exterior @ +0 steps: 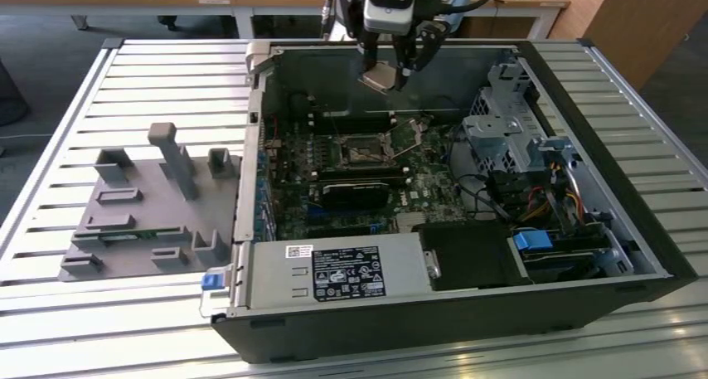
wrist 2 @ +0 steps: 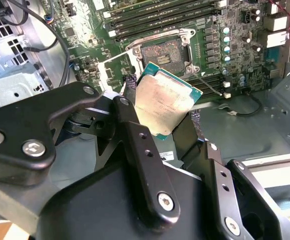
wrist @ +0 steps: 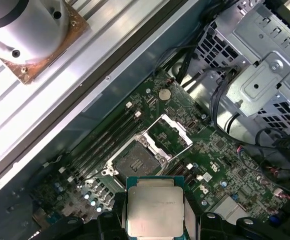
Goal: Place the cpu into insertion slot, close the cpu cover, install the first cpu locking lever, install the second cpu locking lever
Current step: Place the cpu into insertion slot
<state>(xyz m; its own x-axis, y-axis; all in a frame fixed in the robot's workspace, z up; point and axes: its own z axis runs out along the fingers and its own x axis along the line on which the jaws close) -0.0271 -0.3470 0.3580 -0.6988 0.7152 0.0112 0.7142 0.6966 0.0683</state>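
Flat dull-silver square cpu (wrist: 155, 212) in claw (wrist 2: 162, 106)

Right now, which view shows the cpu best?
The first wrist view: the cpu shows its metal top squarely. The second wrist view shows it tilted in the gripper; the exterior view, small above the case.

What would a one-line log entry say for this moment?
step: place cpu | claw: shut on cpu | cpu: held above motherboard | insertion slot: empty | cpu cover: open
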